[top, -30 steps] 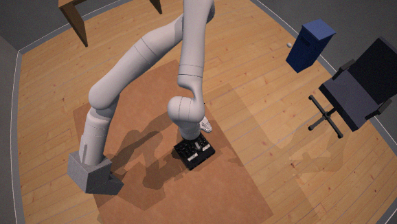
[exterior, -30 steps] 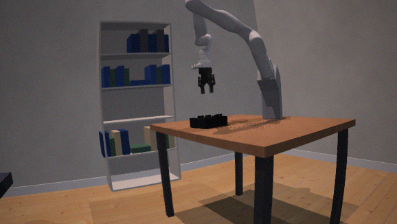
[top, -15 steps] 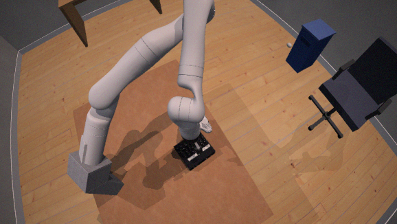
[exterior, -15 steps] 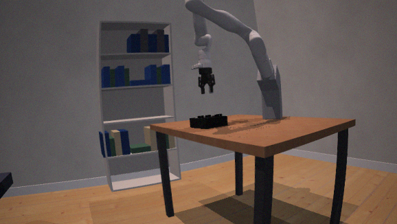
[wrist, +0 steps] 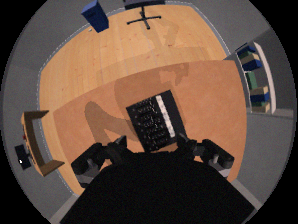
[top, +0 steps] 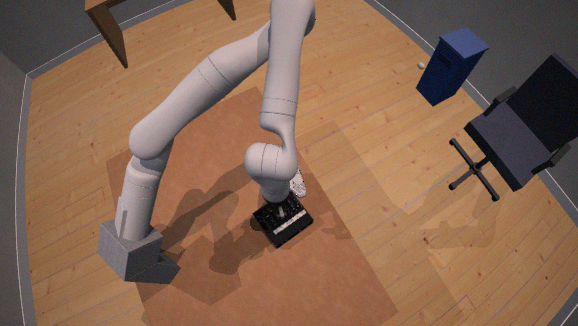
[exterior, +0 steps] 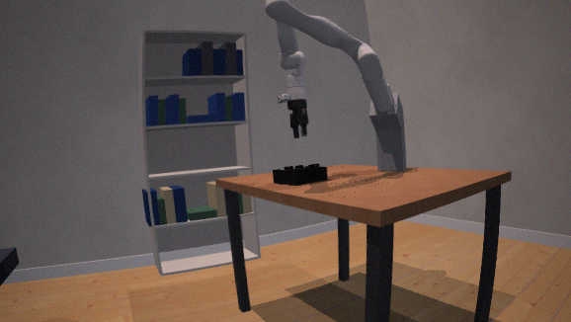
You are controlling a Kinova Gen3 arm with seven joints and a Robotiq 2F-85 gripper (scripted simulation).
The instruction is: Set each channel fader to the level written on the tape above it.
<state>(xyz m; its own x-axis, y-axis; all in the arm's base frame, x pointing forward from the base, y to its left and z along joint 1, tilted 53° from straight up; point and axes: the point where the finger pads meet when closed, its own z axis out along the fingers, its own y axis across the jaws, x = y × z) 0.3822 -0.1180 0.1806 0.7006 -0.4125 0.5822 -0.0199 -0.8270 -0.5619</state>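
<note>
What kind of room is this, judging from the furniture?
Probably a study or home office: a bookshelf holding books stands against the wall, a swivel office chair stands on the wood floor, and a blue bin stands nearby. The wooden table carries the lighting desk.

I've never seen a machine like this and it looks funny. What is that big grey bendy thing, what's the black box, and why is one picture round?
The grey bendy thing is a robot arm bolted to a wooden table. At its end is a pincer, like two fingers; it is open and holds nothing. It hangs in the air above the black box, not touching it. The box is a lighting desk, with little sliders on top for dimming lamps. One picture looks down from the ceiling, one looks from across the room, where you can see a bookshelf. The round one comes from a camera on the arm's wrist, looking down at the desk, with the pincer's fingers at the sides.
</note>
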